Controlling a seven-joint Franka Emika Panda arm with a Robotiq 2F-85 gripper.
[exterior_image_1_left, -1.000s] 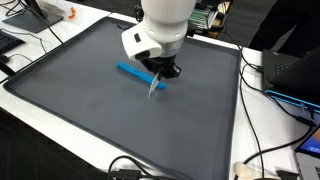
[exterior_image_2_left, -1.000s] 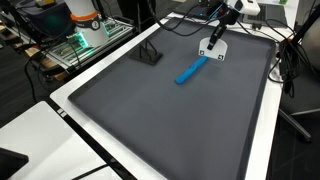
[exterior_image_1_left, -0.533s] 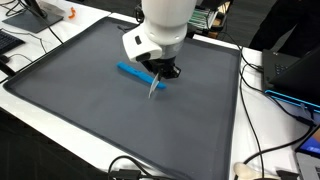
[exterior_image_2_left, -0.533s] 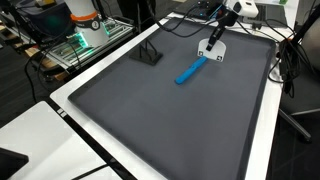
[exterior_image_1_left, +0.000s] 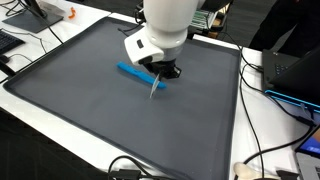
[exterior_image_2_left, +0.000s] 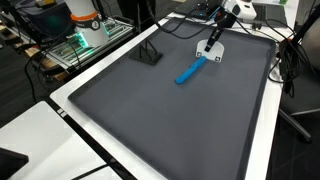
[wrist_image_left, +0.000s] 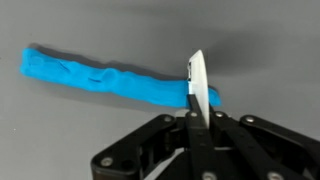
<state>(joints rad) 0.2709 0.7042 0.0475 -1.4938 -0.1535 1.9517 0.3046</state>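
While a white blade (wrist_image_left: 197, 78) is gripped between the closed fingers (wrist_image_left: 222, 128), it is held at one end of the blue roll (wrist_image_left: 100, 76), which is judged uncut.

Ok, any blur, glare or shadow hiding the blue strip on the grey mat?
Wrist view: lumpy blue clay strip and thin white blade sharp; black gripper dark, with little detail. Both exterior views: even light, no glare or hard shadow on the dark grey mat, strip small but clear; in an exterior view the white blade covers one end.
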